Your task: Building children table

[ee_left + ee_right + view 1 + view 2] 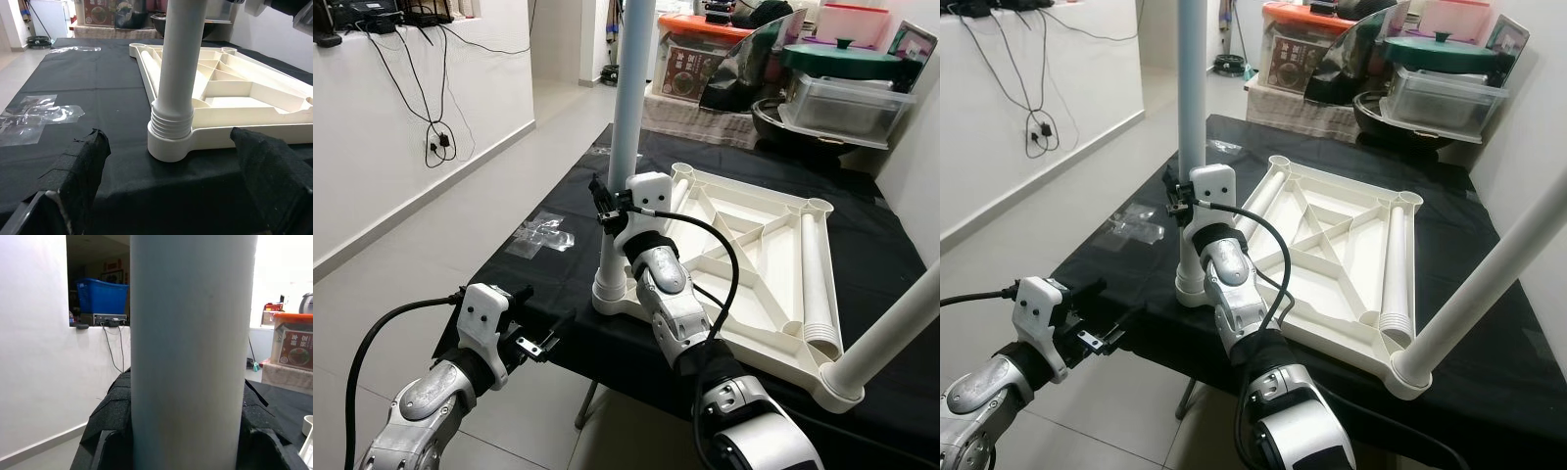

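Tabletop lies upside down on black cloth, 2 legs fitted; we see the upright leg at its 9 o'clock corner. Right gripper is clamped around that leg. Left gripper, jaws wide and holding nothing, hovers at 7 o'clock, near the cloth edge.

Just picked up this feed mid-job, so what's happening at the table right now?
The robot is assembling a white children's table that lies upside down on a black-covered work table. Its right gripper is clamped around an upright leg seated in the near-left corner socket. The left gripper hovers open at the work table's near edge, facing that socket. Another leg stands in the near-right corner, and two loose legs lie inside the frame.
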